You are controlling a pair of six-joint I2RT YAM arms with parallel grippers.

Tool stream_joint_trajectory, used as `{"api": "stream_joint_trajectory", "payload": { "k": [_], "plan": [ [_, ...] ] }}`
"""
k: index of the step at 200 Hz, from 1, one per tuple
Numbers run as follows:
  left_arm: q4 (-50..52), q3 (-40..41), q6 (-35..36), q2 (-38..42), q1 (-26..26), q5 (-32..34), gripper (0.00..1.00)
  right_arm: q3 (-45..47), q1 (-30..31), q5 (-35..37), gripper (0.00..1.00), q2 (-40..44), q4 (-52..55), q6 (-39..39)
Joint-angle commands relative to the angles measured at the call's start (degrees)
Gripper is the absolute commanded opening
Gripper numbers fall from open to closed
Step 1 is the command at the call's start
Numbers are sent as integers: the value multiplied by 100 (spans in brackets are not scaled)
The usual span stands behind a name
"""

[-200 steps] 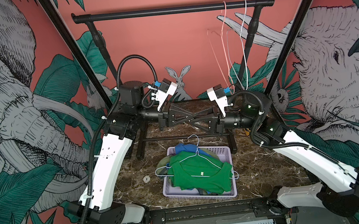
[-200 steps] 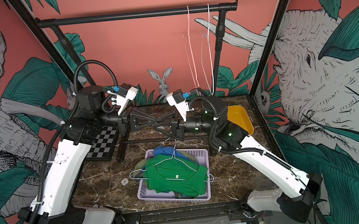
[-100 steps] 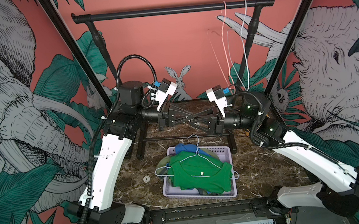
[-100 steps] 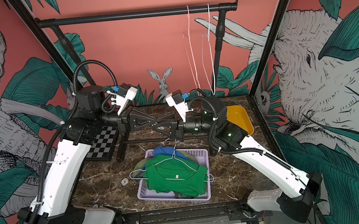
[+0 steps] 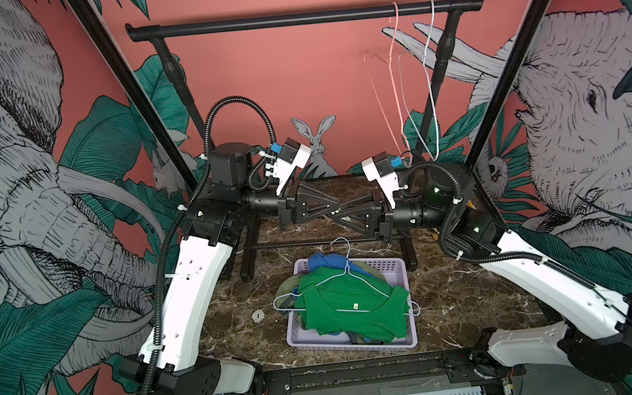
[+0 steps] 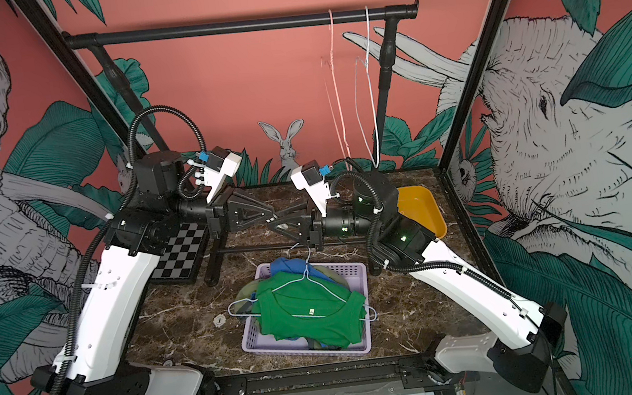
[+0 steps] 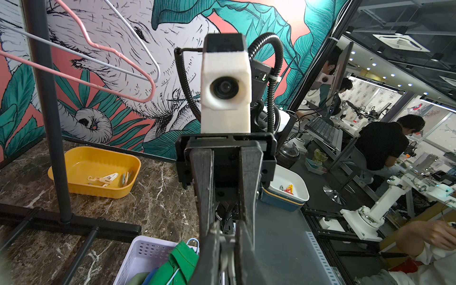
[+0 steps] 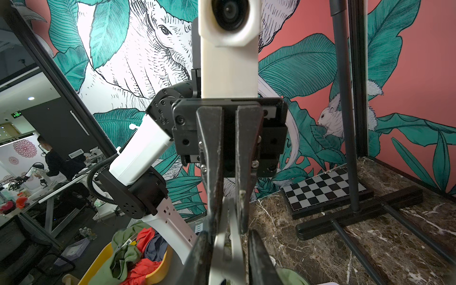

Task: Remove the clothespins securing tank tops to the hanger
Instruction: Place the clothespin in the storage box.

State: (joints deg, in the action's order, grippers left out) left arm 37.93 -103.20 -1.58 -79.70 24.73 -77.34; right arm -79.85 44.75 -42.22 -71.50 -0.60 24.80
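My left gripper (image 5: 338, 207) and right gripper (image 5: 336, 214) meet tip to tip above the basket (image 5: 392, 267). One pale grey clothespin (image 7: 228, 256) lies between both pairs of fingers. In the left wrist view my left gripper (image 7: 227, 232) stands narrow, its fingers against the pin. In the right wrist view my right gripper (image 8: 228, 233) closes round the clothespin (image 8: 218, 249), with a sliver of gap at one finger. The green tank top (image 5: 350, 305) lies on a wire hanger (image 5: 349, 262) in the basket, over the blue top (image 5: 324, 261) and the olive top (image 5: 286, 288).
A yellow tray (image 7: 81, 158) at the back right holds loose clothespins (image 7: 106, 177). The black rail (image 5: 304, 17) carries empty pink and white hangers (image 5: 393, 74). Its posts and base bars (image 5: 311, 242) stand behind the basket. A checkerboard (image 6: 181, 252) lies at the back left.
Both arms stay tip to tip over the basket. Any change in the jaws is too small to see in the top views.
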Motion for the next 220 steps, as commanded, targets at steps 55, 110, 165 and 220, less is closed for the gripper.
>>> {"api": "stream_joint_trajectory", "payload": {
  "k": [55, 110, 165, 220],
  "plan": [
    [977, -919, 1045, 124, -6, 343, 83, 204, 29, 437, 0, 323, 302, -262],
    [1684, -1462, 1659, 241, -87, 2252, 88, 1348, -65, 1080, 0, 975, 1052, -336],
    [2306, -1032, 2291, 587, -96, 2541, 89, 3308, -999, 1415, 0, 1880, 964, 310],
    [2956, -485, 3104, 929, -99, 2698, 87, 3594, -2493, 2526, 0, 1657, 1410, 660]
  ]
}}
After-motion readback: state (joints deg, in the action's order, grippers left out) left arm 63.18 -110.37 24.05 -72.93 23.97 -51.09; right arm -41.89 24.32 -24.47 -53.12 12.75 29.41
